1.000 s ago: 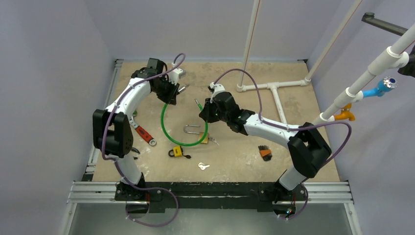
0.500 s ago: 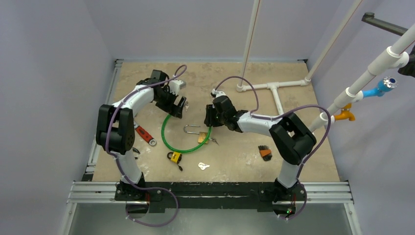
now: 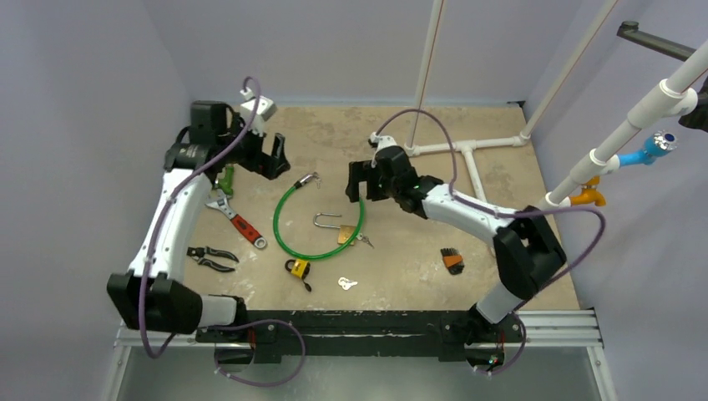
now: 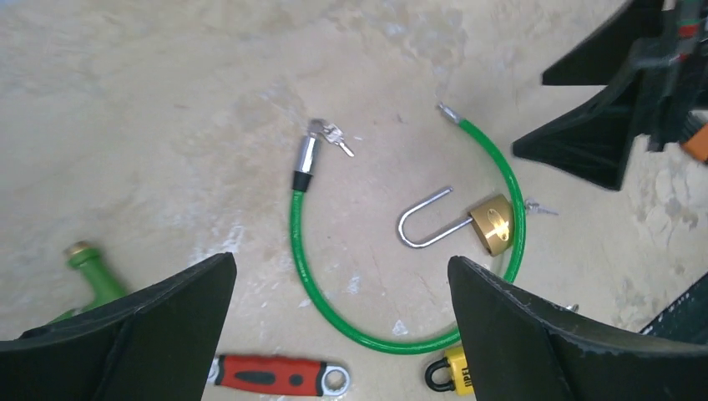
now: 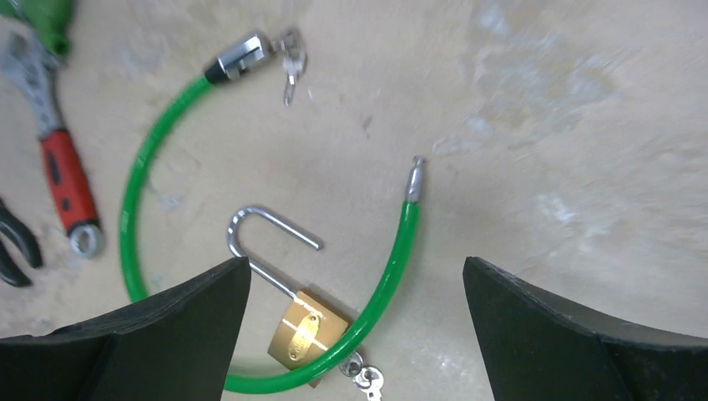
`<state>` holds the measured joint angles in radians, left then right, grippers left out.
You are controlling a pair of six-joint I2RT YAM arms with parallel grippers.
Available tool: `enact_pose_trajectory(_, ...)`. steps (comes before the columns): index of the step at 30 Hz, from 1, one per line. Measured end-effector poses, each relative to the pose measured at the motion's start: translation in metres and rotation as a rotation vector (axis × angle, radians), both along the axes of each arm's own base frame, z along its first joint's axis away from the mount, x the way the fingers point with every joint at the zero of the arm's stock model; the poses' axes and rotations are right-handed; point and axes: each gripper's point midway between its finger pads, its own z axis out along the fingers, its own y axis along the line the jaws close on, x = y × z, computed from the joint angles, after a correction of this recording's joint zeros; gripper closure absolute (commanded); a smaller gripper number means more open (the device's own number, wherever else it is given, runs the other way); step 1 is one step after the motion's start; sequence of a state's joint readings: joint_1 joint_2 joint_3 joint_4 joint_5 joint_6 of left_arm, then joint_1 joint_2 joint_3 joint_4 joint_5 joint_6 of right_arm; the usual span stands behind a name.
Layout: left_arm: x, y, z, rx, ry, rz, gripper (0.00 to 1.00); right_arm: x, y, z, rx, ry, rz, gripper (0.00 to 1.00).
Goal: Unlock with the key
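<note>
On the mottled beige tabletop: green plastic-coated cable lock (image 3: 276, 219) lies in an open C-shaped curve, its two ends apart.
Lock head (image 4: 305, 156): silver metal cylinder at the cable's far-left end, small keys (image 4: 334, 138) at its tip.
Free end: bare metal pin (image 5: 414, 180) flat on the table, well apart from the head.
Brass padlock (image 5: 305, 336): rounded gold body touching the cable's right side, steel U-shackle swung open inside the loop.
Left gripper (image 3: 271, 156): black wedge fingers spread wide, holding nothing, left of the head.
Right gripper (image 3: 361, 181): fingers spread wide, empty, over the pin end.
Adjustable wrench (image 3: 238, 219): red handle, steel jaw, left of the loop.
</note>
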<state>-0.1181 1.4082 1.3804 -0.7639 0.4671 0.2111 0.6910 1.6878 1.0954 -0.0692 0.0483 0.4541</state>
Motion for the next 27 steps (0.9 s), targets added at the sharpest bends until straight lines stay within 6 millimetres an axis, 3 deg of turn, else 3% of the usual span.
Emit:
enact_pose_trajectory(3,-0.011,0.029,0.05,-0.031,-0.142,0.094,0.0,0.009,-0.025,0.057,0.055,-0.106,-0.051,0.01)
enact_pose_trajectory(5,-0.015,0.046,0.066,-0.037,-0.204,0.155,0.0,0.02,-0.058,0.094,0.095,-0.188,-0.131,0.01)
enact_pose_trajectory(6,-0.017,0.057,0.069,-0.039,-0.232,0.192,0.0,0.029,-0.087,0.115,0.107,-0.24,-0.212,0.01)
enact_pose_trajectory(9,-0.019,0.078,0.049,-0.049,-0.246,0.274,0.0,0.046,-0.166,0.141,0.082,-0.354,-0.477,0.01)
enact_pose_trajectory(11,-0.02,0.086,0.014,-0.052,-0.227,0.32,0.0,0.044,-0.207,0.136,0.038,-0.421,-0.615,0.01)
enact_pose_trajectory(13,-0.023,0.088,-0.028,-0.057,-0.192,0.349,0.0,0.029,-0.239,0.109,-0.054,-0.452,-0.707,0.01)
enact_pose_trajectory(17,-0.024,0.09,-0.087,-0.068,-0.179,0.377,0.0,0.017,-0.277,0.064,-0.233,-0.428,-0.797,0.01)
enact_pose_trajectory(23,-0.003,0.094,-0.131,-0.099,-0.256,0.414,0.0,0.015,-0.316,0.051,-0.299,-0.523,-0.877,0.01)
enact_pose_trajectory(27,0.01,0.095,-0.147,-0.125,-0.297,0.432,0.0,0.018,-0.319,0.04,-0.314,-0.566,-0.849,0.01)
